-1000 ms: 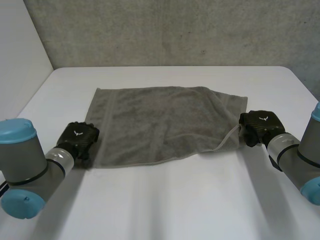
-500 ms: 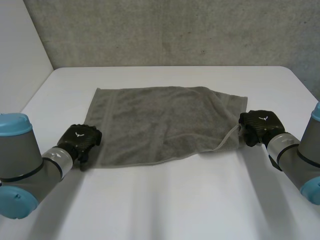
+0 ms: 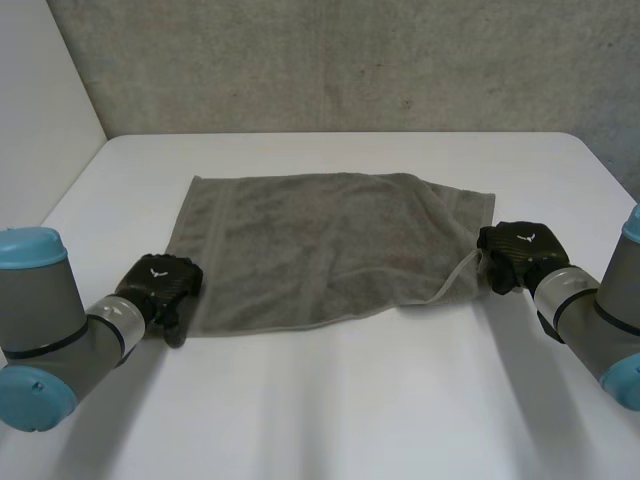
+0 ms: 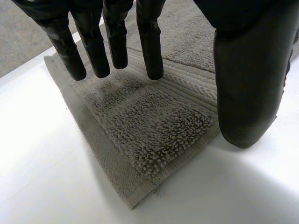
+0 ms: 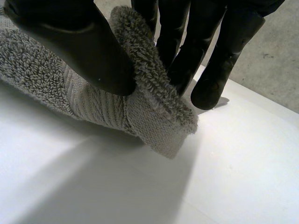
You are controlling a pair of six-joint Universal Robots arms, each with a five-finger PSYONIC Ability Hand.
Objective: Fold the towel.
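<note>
A grey towel (image 3: 320, 245) lies spread on the white table (image 3: 330, 400). My left hand (image 3: 160, 285) hovers at the towel's near left corner (image 4: 140, 186), open, with straight fingers (image 4: 114, 39) over the cloth and the thumb (image 4: 245, 88) beside its near edge. My right hand (image 3: 515, 255) is at the towel's near right corner, shut on it. In the right wrist view the thumb (image 5: 79, 51) and fingers (image 5: 196, 51) pinch the folded-over corner (image 5: 154, 109), which is lifted a little off the table.
A grey wall (image 3: 350, 60) rises behind the table's far edge. Bare white table stretches in front of the towel between the two arms.
My left hand has slid a little nearer along the towel's left edge to its near corner. The right hand and the towel have stayed put.
</note>
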